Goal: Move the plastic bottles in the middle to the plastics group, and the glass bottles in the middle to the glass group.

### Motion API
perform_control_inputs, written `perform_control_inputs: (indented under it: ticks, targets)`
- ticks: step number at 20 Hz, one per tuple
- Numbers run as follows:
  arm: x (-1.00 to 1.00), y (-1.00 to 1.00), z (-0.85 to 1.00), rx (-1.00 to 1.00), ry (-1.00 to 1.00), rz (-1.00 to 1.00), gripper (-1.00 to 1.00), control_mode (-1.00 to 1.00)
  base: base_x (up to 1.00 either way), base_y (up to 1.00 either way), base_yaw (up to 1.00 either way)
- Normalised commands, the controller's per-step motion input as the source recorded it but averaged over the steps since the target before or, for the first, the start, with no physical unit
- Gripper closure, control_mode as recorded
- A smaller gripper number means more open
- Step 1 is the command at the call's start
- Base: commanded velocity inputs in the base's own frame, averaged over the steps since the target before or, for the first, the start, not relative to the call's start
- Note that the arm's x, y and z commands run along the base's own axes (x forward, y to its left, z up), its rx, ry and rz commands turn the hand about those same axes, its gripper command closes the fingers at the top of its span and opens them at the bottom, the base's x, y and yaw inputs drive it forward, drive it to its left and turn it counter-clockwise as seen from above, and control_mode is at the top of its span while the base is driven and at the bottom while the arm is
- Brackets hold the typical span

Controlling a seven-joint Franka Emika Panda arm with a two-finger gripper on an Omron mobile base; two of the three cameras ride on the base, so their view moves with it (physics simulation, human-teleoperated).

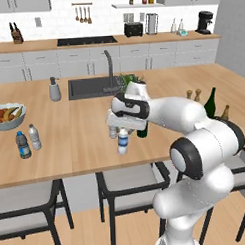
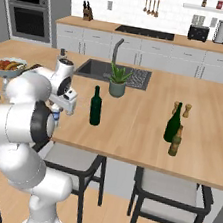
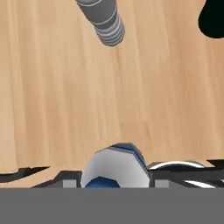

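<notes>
Gripper (image 1: pixel 125 125) low over blue-label water bottle (image 1: pixel 123 141) at near counter edge, mid-counter; fingers either side of cap, can't tell if pinched. Center, grip below cap, lift straight; avoid grey bottle (image 3: pixel 103 19) just beyond.

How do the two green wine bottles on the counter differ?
The dark wine bottle is almost black-green and stands alone mid-counter. The brighter wine bottle is lighter green, stands farther from the robot, beside a brown beer bottle. Both stand upright, tall and long-necked.
</notes>
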Motion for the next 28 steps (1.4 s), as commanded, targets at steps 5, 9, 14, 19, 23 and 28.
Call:
perform_control_inputs:
  ticks: [5, 9, 14, 19, 23, 28]
  targets:
    - [-0.12, 0.97, 0.06, -0.03, -0.08, 0.05, 1.0, -1.0, 0.0, 0.0, 0.0]
    - [0.0, 1.0, 0.04, -0.08, -0.1, 0.0, 1.0, -1.0, 0.0, 0.0, 0.0]
    - [0.32, 0.9, 0.09, -0.01, -0.02, 0.0, 1.0, -1.0, 0.0, 0.0, 0.0]
    - [0.53, 0.72, 0.15, 0.02, 0.0, 0.0, 1.0, -1.0, 0.0, 0.0, 0.0]
    - [0.44, 0.64, 0.1, 0.05, 0.0, 0.0, 1.0, -1.0, 0.0, 0.0, 0.0]
    - [0.35, 0.56, -0.05, 0.02, 0.0, 0.0, 1.0, -1.0, 0.0, 0.0, 0.0]
